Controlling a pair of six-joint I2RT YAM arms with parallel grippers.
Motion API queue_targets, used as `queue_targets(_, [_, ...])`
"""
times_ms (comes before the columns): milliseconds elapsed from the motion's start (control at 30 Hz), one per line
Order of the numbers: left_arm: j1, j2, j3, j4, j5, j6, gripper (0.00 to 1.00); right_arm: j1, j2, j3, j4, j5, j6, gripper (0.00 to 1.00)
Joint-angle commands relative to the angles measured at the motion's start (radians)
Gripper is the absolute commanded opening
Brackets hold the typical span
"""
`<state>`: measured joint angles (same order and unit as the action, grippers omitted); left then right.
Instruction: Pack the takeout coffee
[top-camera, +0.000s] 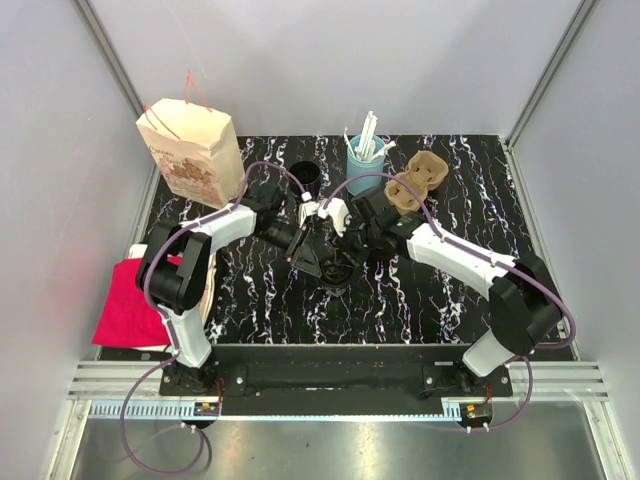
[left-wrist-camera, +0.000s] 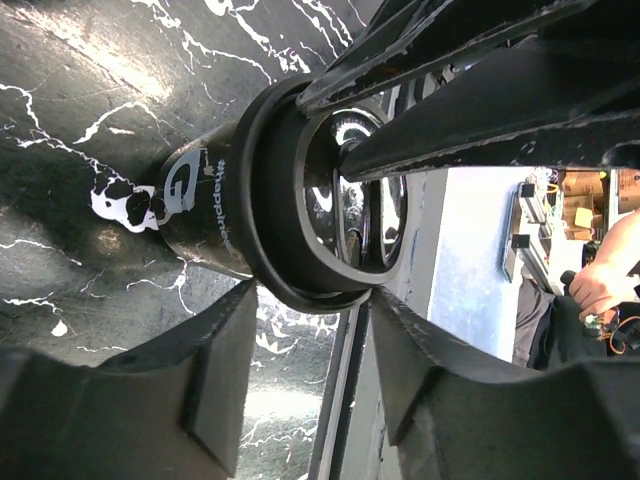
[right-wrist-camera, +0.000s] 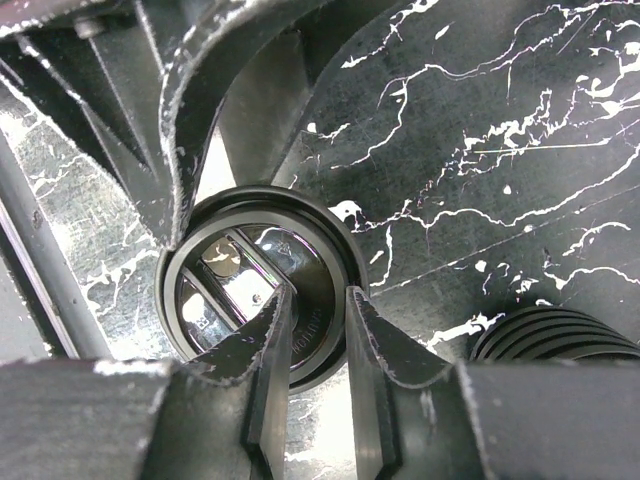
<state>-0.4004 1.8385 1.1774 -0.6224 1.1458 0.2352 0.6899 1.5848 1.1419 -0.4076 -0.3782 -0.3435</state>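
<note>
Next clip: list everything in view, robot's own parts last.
takeout coffee: one, black with black lid, table centre, between both grippers
lidless cup: one, black, back centre
straw cup: one, light blue with white straws, right of the lidless cup
cup carrier: one, brown, right of the straw cup
paper bag: one, tan, back left corner
cloth: one, pink, at the table's left edge
table: one, black with white veins
left gripper: one, black, fingers either side of the lid
right gripper: one, black, fingers close together at the lid rim
</note>
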Motion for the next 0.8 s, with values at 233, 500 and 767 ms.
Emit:
queue_targets(233, [-0.020, -0.013, -0.010, 0.018, -0.044, 0.019, 0.41, 0.002, -0.031, -0.044, -0.005, -0.001, -0.020, 0.25])
queue_targets(500, [-0.041, 0.016, -0.019, 0.018, -0.118, 0.027, 0.31, 0.026, -0.022, -0.057, -0.011, 0.027, -0.040, 0.24])
queue_targets(767, [-0.080, 0.054, -0.022, 0.016, -0.227, 0.041, 0.27, 0.031, -0.019, -0.070, -0.014, 0.044, -0.055, 0.22])
